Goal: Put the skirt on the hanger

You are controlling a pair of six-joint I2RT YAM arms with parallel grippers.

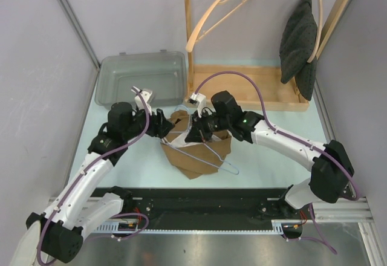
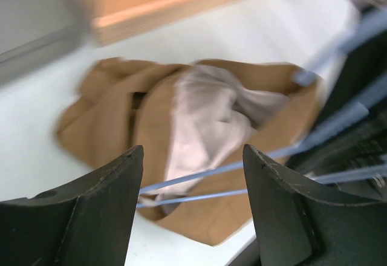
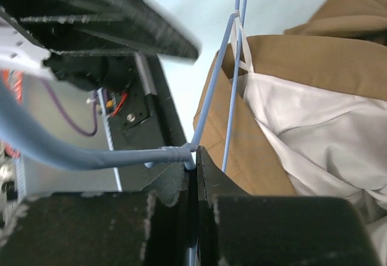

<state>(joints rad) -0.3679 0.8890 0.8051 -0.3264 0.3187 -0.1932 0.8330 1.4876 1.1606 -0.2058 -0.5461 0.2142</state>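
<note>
While my left jaws stand open beside the brown skirt (image 2: pixel 115 118), they hold nothing. The skirt lies crumpled on the white desk (image 1: pixel 145 170) between my two arms, with its pale lining showing in the middle. My right jaws are closed tight on the thin blue wire hanger (image 3: pixel 211 90), and this hanger lies across the skirt.
</note>
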